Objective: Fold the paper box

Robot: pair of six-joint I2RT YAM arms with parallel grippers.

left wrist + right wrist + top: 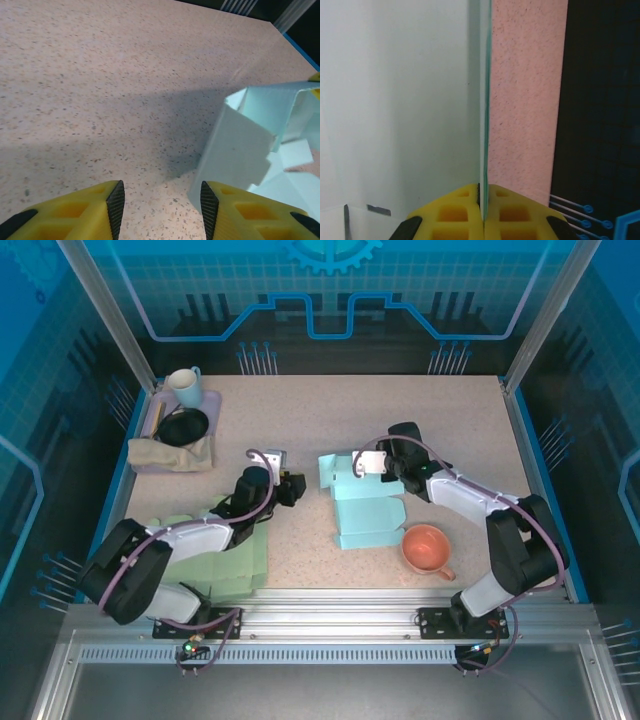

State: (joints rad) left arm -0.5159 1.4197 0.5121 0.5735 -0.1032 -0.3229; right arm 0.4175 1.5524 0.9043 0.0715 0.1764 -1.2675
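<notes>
I see a pale aqua paper box (pixel 365 508), a speckled pink-beige counter (pixel 450 410), yellow fingers (pixel 75 215) with black pads (pixel 116 206), a salmon cup (pixel 427 547) and a light green sheet (pixel 250 558).

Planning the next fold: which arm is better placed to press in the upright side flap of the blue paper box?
Probably left. The left gripper is open and free, with the paper box flap just ahead. The right gripper is shut on a box panel, holding it up.
</notes>
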